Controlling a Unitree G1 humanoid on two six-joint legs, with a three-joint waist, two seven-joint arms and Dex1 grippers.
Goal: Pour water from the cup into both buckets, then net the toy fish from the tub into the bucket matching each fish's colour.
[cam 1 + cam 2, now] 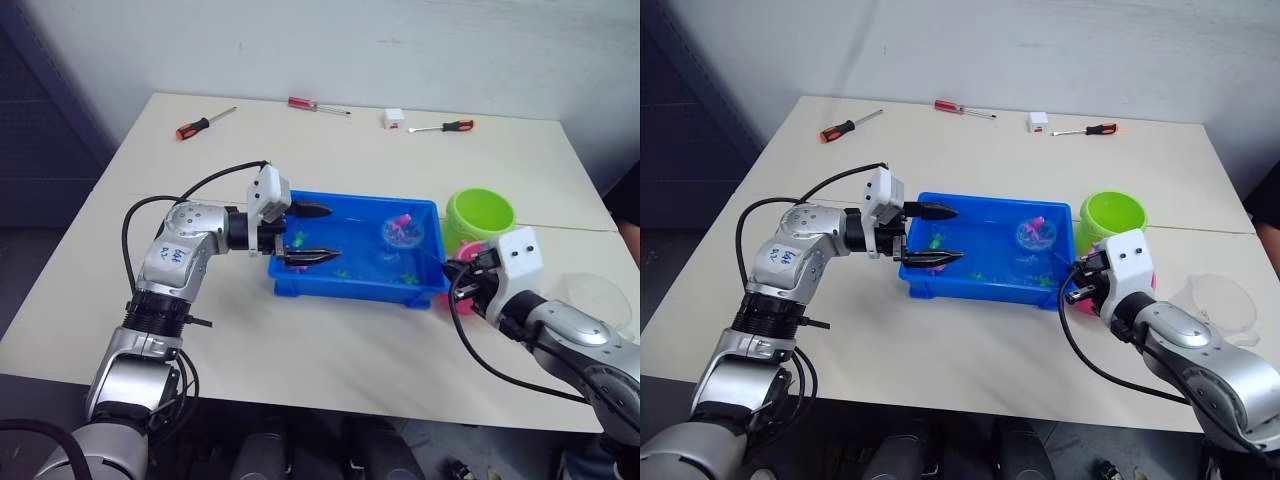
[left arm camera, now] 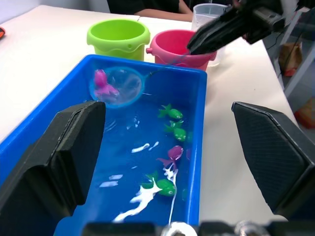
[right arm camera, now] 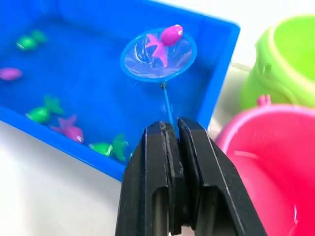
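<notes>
Right end effector (image 3: 172, 129) pinches net (image 3: 158, 54) w/ pink fish (image 3: 166, 39) over blue tub (image 2: 198, 147); left end effector (image 1: 310, 233) wide.

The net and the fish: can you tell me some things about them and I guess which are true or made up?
1. The net has a pink fish in it. True.
2. The right pincer is shut on the net's handle. True.
3. The left pincer is holding the green bucket. False: it is open over the near end of the blue tub, holding nothing.
4. The tub has no fish left. False: green and pink fish lie in it.
5. The pink bucket stands beside the green bucket. True.
</notes>
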